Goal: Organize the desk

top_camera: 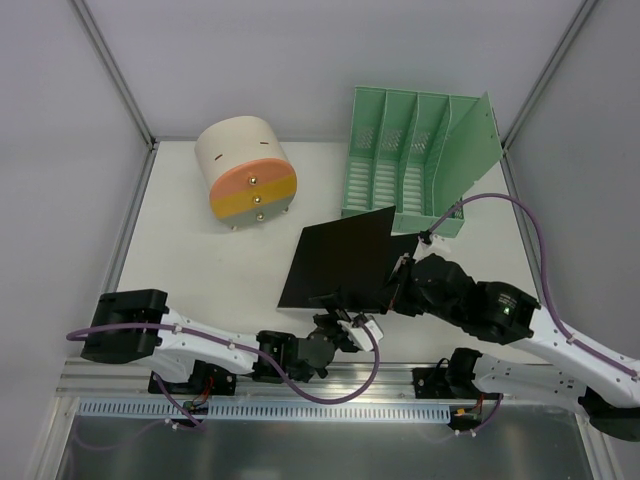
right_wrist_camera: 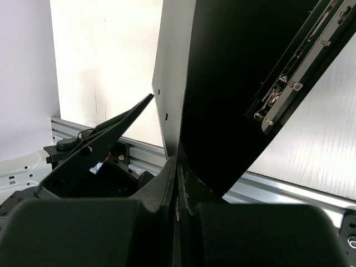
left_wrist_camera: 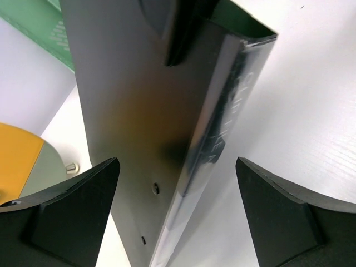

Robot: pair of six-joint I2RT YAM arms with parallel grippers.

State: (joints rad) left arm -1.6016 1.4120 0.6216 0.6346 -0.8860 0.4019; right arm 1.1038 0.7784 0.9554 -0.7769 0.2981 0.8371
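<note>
one desk [top_camera: 200,270]: the white top fills the middle of the overhead view, with grey walls around it and a rail along the bottom edge; the things to tidy stand on or over it.
green file rack [top_camera: 400,160]: upper right of the overhead view, slots open upward; probably where the folder belongs.
black folder [top_camera: 335,260]: centre of the overhead view, tilted, with its upper right corner crossing the rack's lower edge. its clip mechanism shows at the upper right of the right wrist view. it seems to be held up so it can be turned on edge to suit a slot.
round drawer unit [top_camera: 245,170]: upper left of the overhead view, cream body with orange and yellow fronts, well apart from the folder.
right gripper [right_wrist_camera: 177,183]: clamped tight on the folder's right edge, carrying it.
left gripper [left_wrist_camera: 177,161]: jaws spread wide on either side of the folder's near edge, with the spine between them; not gripping, apparently placed to steady it or take over.
</note>
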